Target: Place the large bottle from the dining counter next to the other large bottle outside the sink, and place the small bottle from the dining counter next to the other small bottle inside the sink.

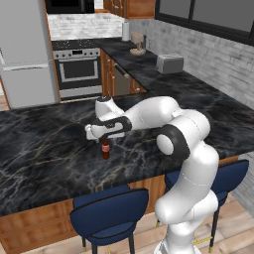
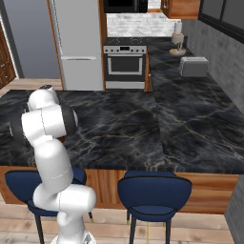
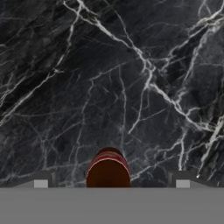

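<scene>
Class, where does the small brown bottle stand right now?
The small brown bottle stands upright on the dark marble dining counter, directly beneath the open hand; in the hand view it sits between the two fingertips.

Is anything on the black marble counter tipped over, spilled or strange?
Nothing stands out. The small dark brown bottle with the red label stands upright on the black marble counter, no spill around it, with the open gripper above it.

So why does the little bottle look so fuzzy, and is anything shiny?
In the left base view the bottle is small and coarse, its label unreadable, standing under the open gripper; in the hand view it sits at the bottom edge, soft-edged, seen from above; in the right base view the black counter shows pale veins and an even sheen, no hard glare.
</scene>
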